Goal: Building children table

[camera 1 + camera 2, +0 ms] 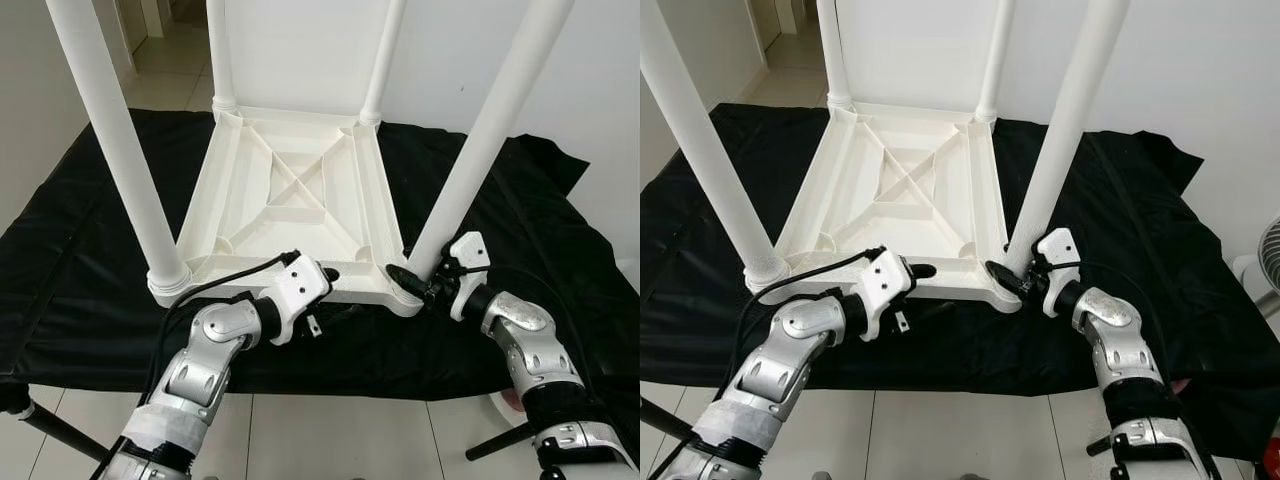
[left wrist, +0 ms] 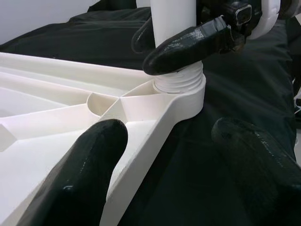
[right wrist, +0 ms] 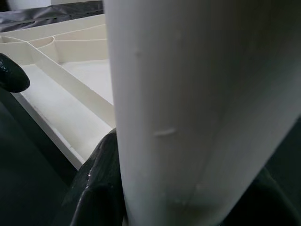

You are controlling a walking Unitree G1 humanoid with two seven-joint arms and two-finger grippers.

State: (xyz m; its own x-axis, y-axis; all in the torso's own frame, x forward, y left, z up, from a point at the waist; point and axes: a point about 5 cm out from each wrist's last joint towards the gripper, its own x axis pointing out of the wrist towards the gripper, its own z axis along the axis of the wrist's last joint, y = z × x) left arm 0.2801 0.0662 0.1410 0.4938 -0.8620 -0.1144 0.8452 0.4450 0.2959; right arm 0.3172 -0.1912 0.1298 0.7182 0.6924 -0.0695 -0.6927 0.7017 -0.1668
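Note:
A white plastic children's table [image 1: 290, 190] lies upside down on a black cloth [image 1: 80, 260], with all its legs standing up. My right gripper [image 1: 415, 280] is shut on the near right leg [image 1: 480, 130], just above its threaded collar [image 2: 181, 80]. In the right wrist view that leg [image 3: 197, 103] stands between the two fingers [image 3: 96, 188]. My left gripper [image 1: 328, 280] is open at the table's near rim. One of its fingers [image 2: 89, 160] is over the underside and the other is over the cloth, with the rim between them.
The near left leg [image 1: 115, 140] rises close to my left arm. Past the cloth's near edge is tiled floor [image 1: 330, 440]. A black rod [image 1: 50, 425] lies low at the left, and a fan [image 1: 1268, 260] stands at the far right. A white wall lies behind.

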